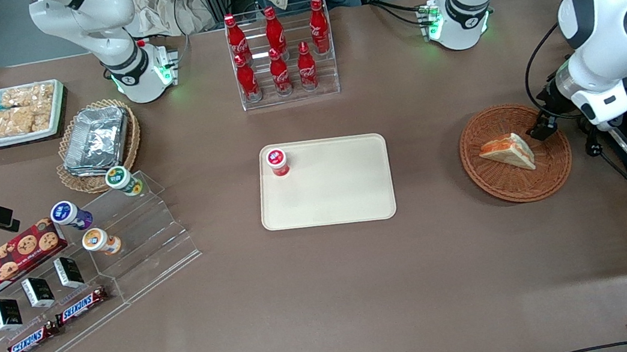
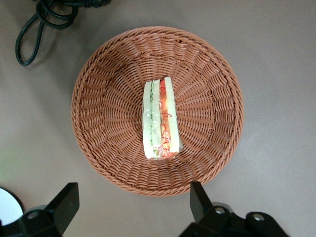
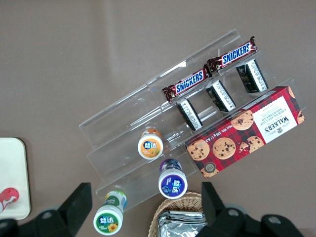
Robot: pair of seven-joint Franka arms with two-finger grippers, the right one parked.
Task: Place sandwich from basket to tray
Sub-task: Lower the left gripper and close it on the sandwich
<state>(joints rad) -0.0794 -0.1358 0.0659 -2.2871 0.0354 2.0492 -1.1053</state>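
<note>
We note the sandwich lying on its side in the middle of the basket, toward the working arm's end of the table, well apart from the tray at the table's centre, where a red-capped cup stands in one corner. The gripper hangs above the basket's rim, fingers spread wide, holding nothing. The wedge's long axis runs across the line between the fingertips, so we judge a short advance inward and a straight descent would bracket its bread faces.
</note>
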